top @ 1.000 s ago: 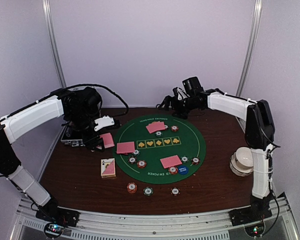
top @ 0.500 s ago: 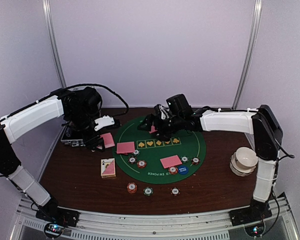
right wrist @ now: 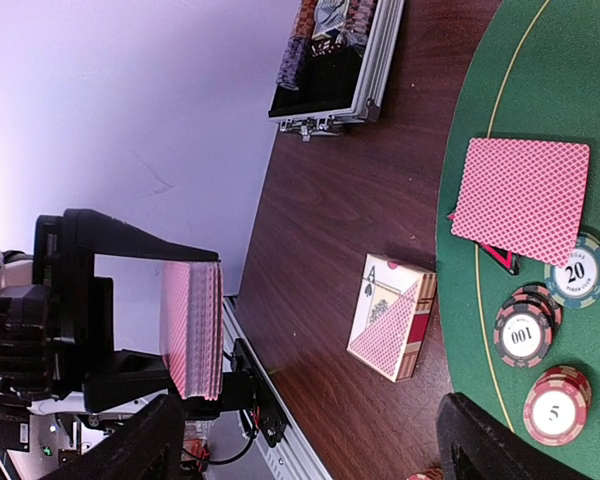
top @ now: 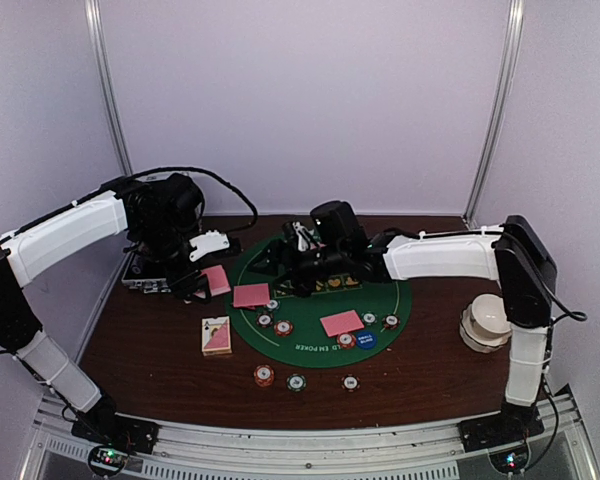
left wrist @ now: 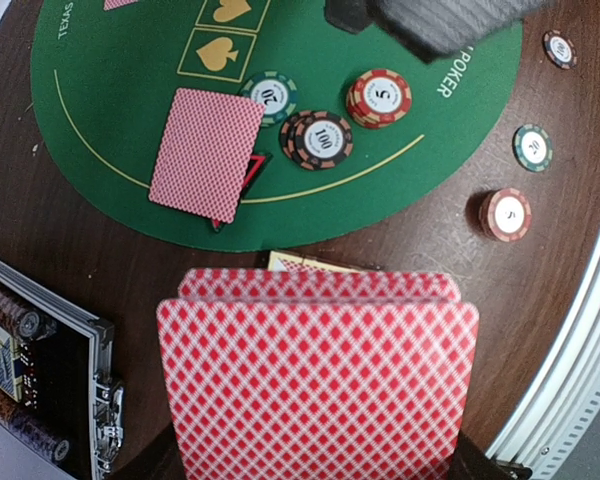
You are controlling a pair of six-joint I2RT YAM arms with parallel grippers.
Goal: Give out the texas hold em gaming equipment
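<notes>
While the left jaws clamp the pink-red card deck (left wrist: 318, 375) at nine o'clock of the mat (top: 395, 290), we see the right jaws wide, facing it from mid-mat: dealing's in hand, we reckon, and next needs one top card pinched off.

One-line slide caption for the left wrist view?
Left hand holds a card stack over the table; chips and cards lie on the mat.
</notes>
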